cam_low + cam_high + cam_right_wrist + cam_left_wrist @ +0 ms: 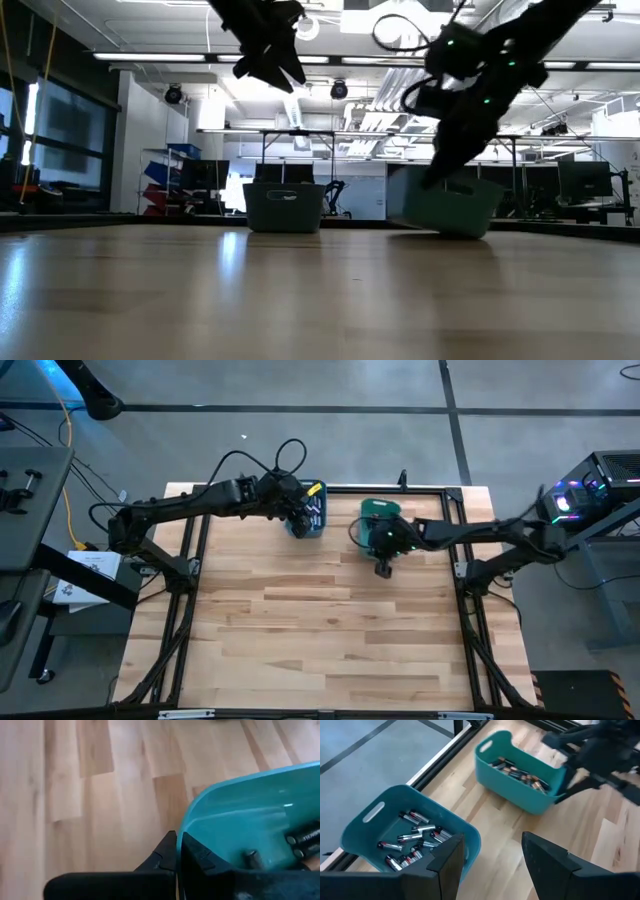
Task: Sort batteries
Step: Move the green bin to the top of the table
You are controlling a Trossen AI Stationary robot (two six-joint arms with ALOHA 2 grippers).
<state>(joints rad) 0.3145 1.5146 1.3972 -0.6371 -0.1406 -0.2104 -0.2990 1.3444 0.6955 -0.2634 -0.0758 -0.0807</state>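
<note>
Two teal bins stand near the table's far edge. The left bin [365, 827] holds silvery-grey batteries [412, 840]. The right bin [520, 795] holds dark batteries with copper ends [520, 772]. My left gripper [492, 862] hangs open above the left bin's [314, 518] near side, with nothing between its fingers. My right gripper [178, 852] is shut on the right bin's [376, 509] rim. In the low view the left bin [284, 208] stands level and the right bin [445, 210] stands tilted. My right gripper pinches the right bin's rim [186, 827] at a rounded corner on its near side, one finger inside the wall and one outside. The fingers slant down from above. The bin sits tilted, its lower edge [480, 234] on the table.
Black frame rails [190, 560] run along the table's left, right and far edges. A yellow tag sits on my left gripper. Bare wood [320, 630] stretches from the bins to the near edge.
</note>
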